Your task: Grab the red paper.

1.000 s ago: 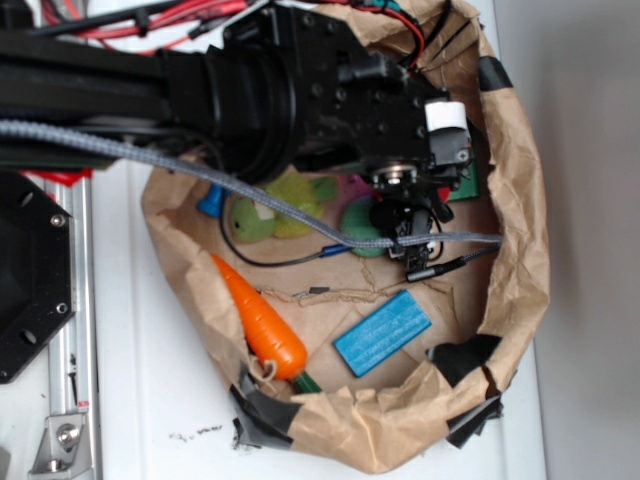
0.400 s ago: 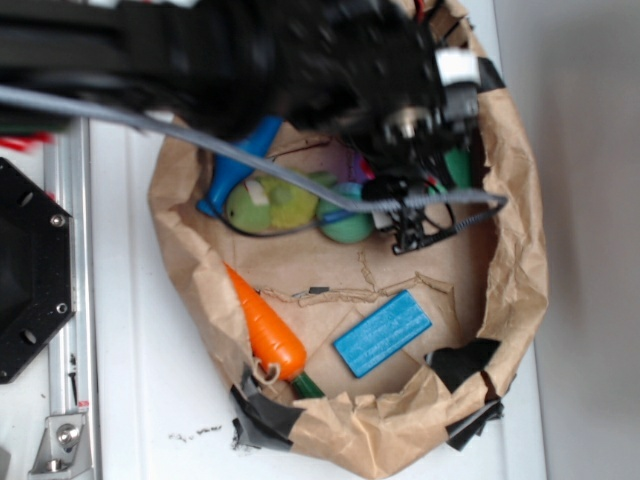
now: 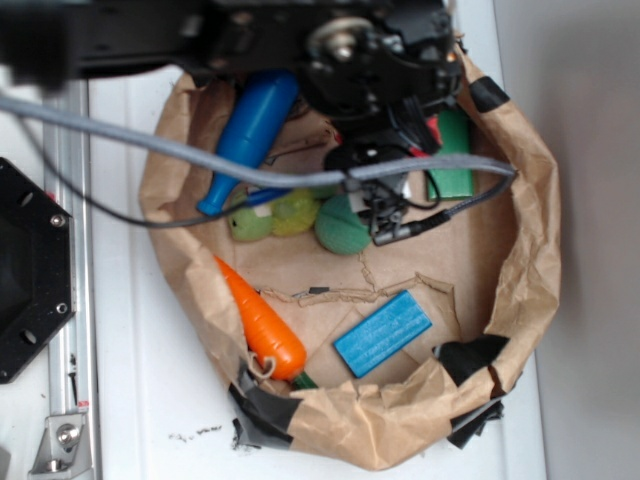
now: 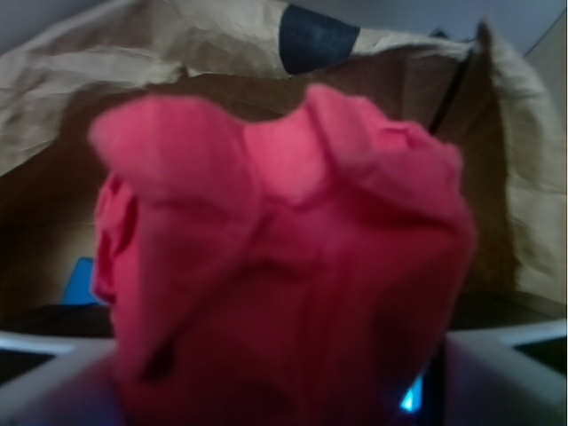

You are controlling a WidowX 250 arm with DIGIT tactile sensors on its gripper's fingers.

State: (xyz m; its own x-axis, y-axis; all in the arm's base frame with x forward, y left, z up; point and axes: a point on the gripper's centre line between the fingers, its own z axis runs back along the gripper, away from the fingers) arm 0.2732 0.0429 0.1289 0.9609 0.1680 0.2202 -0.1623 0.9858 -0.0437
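Claw [image 4: 284, 390] appearing to be clamping the red paper [image 4: 284, 266] inside the brown paper bag [image 3: 520, 270]; the crumpled wad risks slipping free, or the cable [image 3: 250, 175] snagging the bag.

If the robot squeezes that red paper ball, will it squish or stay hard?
It will probably squish: the red paper is wrinkled and folded all over, so it likely gives under pressure. It looks like crumpled paper only, so it is probably very light. Its lumpy shape suggests it would not roll far inside the brown paper bag.
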